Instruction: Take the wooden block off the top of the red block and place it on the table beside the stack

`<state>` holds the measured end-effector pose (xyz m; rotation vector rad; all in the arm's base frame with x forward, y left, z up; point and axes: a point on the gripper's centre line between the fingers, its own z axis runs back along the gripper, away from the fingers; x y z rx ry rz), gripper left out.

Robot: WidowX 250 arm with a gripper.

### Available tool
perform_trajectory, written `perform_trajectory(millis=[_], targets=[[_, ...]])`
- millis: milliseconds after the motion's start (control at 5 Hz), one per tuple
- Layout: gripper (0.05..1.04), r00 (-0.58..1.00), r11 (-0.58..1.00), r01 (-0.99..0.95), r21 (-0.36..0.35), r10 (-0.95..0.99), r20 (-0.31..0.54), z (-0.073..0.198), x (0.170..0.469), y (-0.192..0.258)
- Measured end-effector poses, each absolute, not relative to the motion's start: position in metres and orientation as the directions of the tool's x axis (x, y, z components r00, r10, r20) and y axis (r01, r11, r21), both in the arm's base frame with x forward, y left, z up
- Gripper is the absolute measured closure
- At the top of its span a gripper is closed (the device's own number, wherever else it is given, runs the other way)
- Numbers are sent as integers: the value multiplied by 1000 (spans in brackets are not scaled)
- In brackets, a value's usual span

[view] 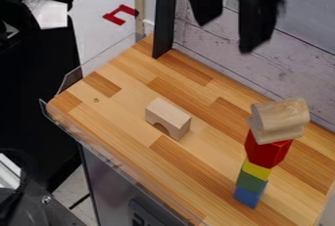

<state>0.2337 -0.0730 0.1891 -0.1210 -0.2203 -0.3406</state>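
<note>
Largest item on inspection: a wooden tabletop [121,78] of glued strips in light and darker tones, backed by a wall [298,68] of grey boards, with a black post [165,14] at its far edge. Next in size, the black gripper [224,37] hangs above the back of the surface; its two fingers are spread apart with nothing between them, so the end effector is found released. Below and to the right stands a stack of blocks on the tabletop, its long axis upright. Its crown, rounded pale wood [281,117], lies crosswise, long axis roughly left to right; whether one piece or two, I cannot tell. It rests on a red block [265,150]. Left of the stack and well apart from it sits an arched block [170,114] of plain wood, long axis running from upper left to lower right, cutout down against the wood and its mouth facing lower left. Smallest: yellow [257,170], green [251,182] and blue blocks [248,197], descending in that order beneath the red.
</note>
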Motion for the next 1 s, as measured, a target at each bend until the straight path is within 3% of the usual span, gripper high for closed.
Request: perform_trajectory(millis=[200, 600, 800, 1000], targets=[[85, 912, 925, 379, -37, -367, 181, 177, 229, -81], [85, 875, 888, 458, 33, -457, 161, 173, 221, -104], [85, 867, 873, 483, 61, -487, 103, 162, 223, -111], [85, 863, 866, 496, 59, -499, 71, 151, 228, -119]])
